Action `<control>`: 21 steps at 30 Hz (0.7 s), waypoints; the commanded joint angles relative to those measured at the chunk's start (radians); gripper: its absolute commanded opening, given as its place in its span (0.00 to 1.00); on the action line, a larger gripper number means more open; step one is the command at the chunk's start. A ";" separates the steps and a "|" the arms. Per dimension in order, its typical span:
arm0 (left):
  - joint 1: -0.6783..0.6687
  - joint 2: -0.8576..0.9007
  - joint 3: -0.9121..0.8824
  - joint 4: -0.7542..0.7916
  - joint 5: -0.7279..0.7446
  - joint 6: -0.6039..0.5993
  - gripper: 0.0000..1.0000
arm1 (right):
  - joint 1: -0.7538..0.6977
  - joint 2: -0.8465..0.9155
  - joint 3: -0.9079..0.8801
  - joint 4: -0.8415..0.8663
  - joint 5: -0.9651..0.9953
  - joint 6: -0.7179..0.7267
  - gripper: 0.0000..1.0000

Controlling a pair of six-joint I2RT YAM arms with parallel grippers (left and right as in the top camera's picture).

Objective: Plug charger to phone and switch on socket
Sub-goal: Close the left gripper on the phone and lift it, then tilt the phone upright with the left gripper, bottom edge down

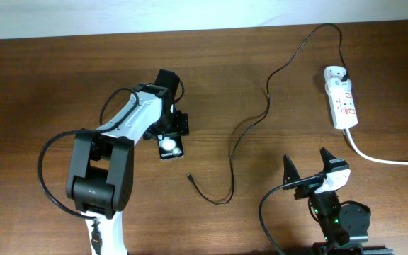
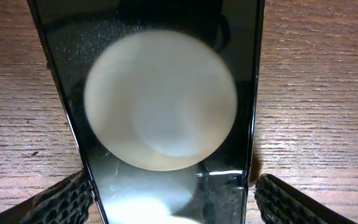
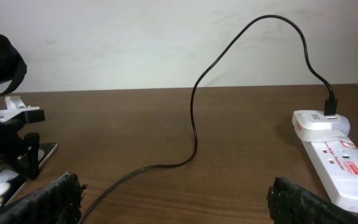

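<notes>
My left claw straddles the phone, flat on the desk left of centre; its fingers sit close along both long edges, and whether they pinch it I cannot tell. My right claw hangs spread wide at the near right; the charger is plugged into the socket at far right, its loose tip lying on the desk just near-right of the phone.

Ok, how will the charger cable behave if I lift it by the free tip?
Probably floppy: the charger lies in loose curves. Likely light, being thin, so slack should trail. Its far end looks plugged into the socket, so a long pull may tug it.
</notes>
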 commanded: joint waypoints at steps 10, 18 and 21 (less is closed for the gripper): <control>-0.067 0.025 -0.037 0.041 -0.037 0.112 0.96 | 0.007 -0.004 -0.005 -0.007 0.002 0.000 0.99; -0.067 0.025 -0.037 0.026 -0.042 0.013 0.84 | 0.007 -0.004 -0.005 -0.007 0.002 0.000 0.99; -0.067 0.025 -0.037 0.040 -0.041 0.008 0.99 | 0.007 -0.004 -0.005 -0.007 0.002 0.000 0.99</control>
